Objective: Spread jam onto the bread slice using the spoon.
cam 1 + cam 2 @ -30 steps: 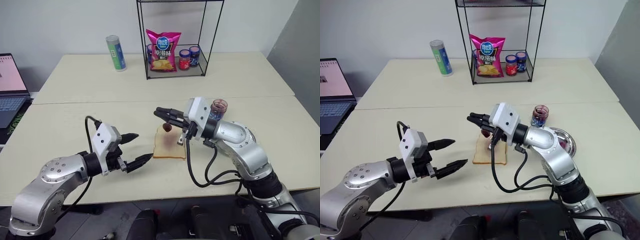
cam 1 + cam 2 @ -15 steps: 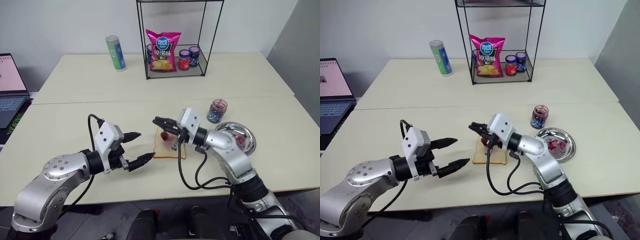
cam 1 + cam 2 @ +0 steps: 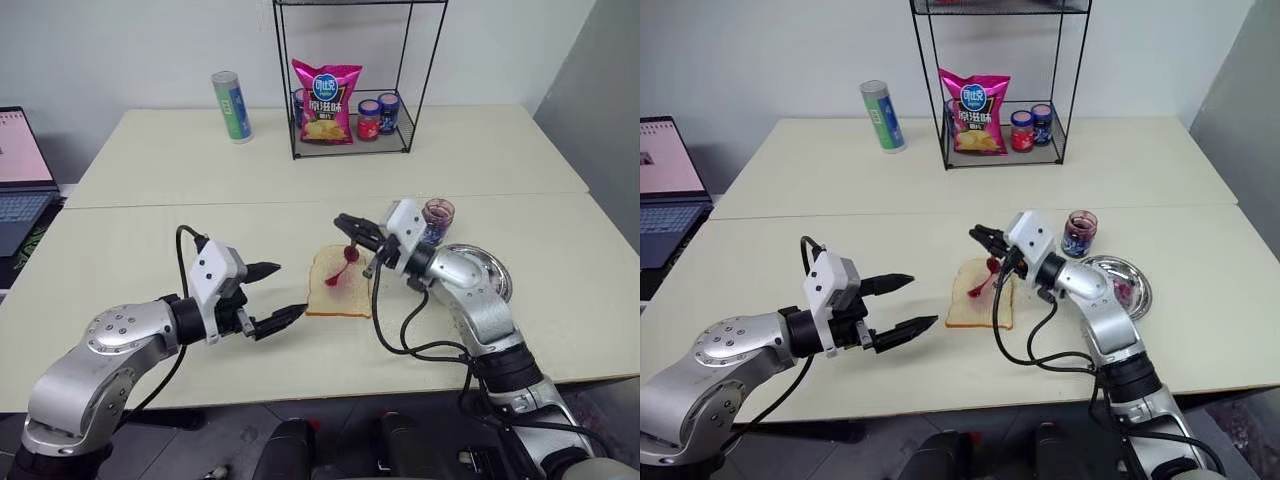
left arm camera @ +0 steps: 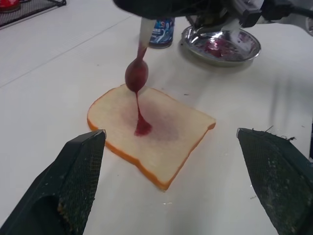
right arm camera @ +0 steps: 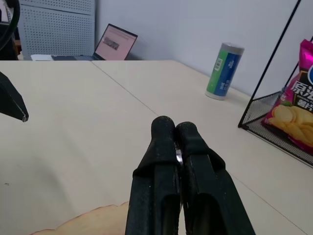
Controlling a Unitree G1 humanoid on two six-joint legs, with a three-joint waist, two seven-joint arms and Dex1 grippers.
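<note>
The bread slice lies flat on the table between my arms, with a purplish smear at its centre. My right gripper hovers over the slice's far edge, shut on the handle of the spoon, which hangs bowl-down. A thin strand of jam runs from the bowl to the smear. The jam jar stands behind my right wrist. My left gripper is open, level with the table just left of the slice and apart from it.
A round steel dish smeared red sits right of the bread, under my right forearm. At the back stand a wire rack with a chip bag and small jars, and a green can. A laptop is at the far left.
My right gripper has moved rightward and toward the far edge of the bread with the spoon, which now hangs above the slice trailing jam. The left gripper has stayed put.
</note>
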